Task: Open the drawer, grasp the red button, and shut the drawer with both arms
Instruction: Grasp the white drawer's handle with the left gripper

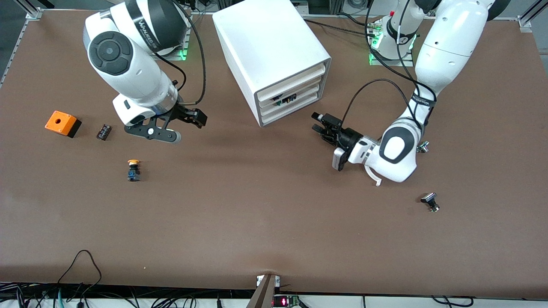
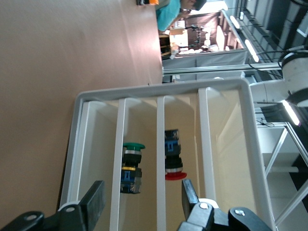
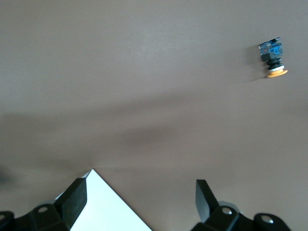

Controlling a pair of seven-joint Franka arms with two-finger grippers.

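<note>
Our left gripper faces the drawer with fingers parted and empty to pull it, while our right gripper waits wide open over the desk.

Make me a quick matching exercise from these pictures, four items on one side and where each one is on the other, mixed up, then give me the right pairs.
Things:
1. red-capped button
2. yellow-capped button
3. orange box
4. left pincer

Places:
A. at the right arm's end of the table
B. in front of the cabinet's drawers
C. inside a cabinet drawer
D. on the open table, nearer the front camera than the right pincer

Pairs: 1-C, 2-D, 3-A, 4-B
</note>
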